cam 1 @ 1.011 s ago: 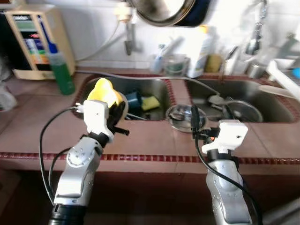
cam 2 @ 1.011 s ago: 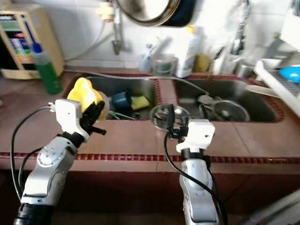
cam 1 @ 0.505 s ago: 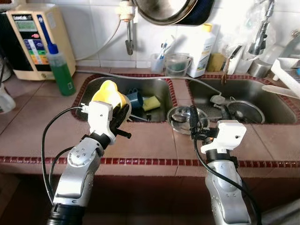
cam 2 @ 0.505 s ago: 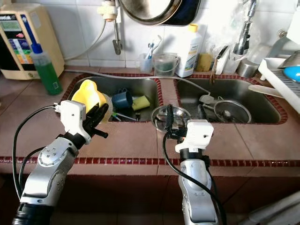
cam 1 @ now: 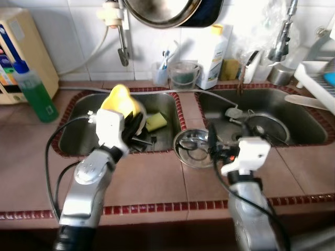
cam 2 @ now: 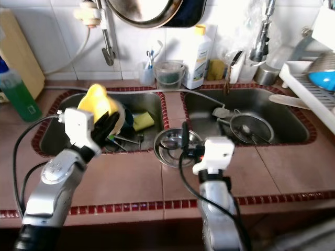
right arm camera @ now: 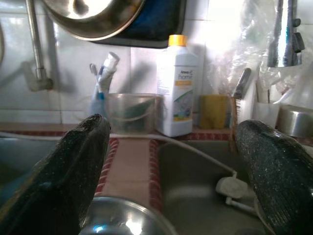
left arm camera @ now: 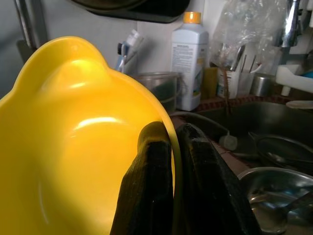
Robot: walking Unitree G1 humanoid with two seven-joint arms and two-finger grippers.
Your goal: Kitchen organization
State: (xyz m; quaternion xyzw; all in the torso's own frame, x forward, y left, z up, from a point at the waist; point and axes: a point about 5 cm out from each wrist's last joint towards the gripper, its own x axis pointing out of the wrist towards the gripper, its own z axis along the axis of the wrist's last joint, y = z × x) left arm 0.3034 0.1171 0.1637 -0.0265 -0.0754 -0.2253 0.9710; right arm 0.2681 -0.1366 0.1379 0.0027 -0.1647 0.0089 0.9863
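Observation:
A yellow plastic bowl (cam 1: 120, 100) is held tilted above the left sink (cam 1: 73, 149). My left gripper (left arm camera: 177, 182) is shut on its rim, one finger inside and one outside. A steel bowl (cam 1: 191, 148) sits on the tiled divider between the two sinks. My right gripper (right arm camera: 171, 176) hovers just to the right of that bowl, open and holding nothing. In the left eye view its black fingers (cam 1: 211, 138) stand at the bowl's right rim. The left sink also holds a yellow-green sponge (cam 1: 156, 122) and some dark utensils.
The right sink (cam 1: 309, 137) holds a round steel strainer (cam 1: 267, 133). Along the back wall stand a green soap bottle (cam 1: 32, 93), a clear cup with toothbrushes (cam 1: 182, 74) and a white bottle (cam 1: 212, 51). A pan (cam 1: 157, 10) hangs overhead, and a dish rack (cam 1: 316, 78) is at the right.
The camera has moved, so the sinks and counter have slid left and down in view. Both arms keep their pose; the left gripper still holds the yellow bowl.

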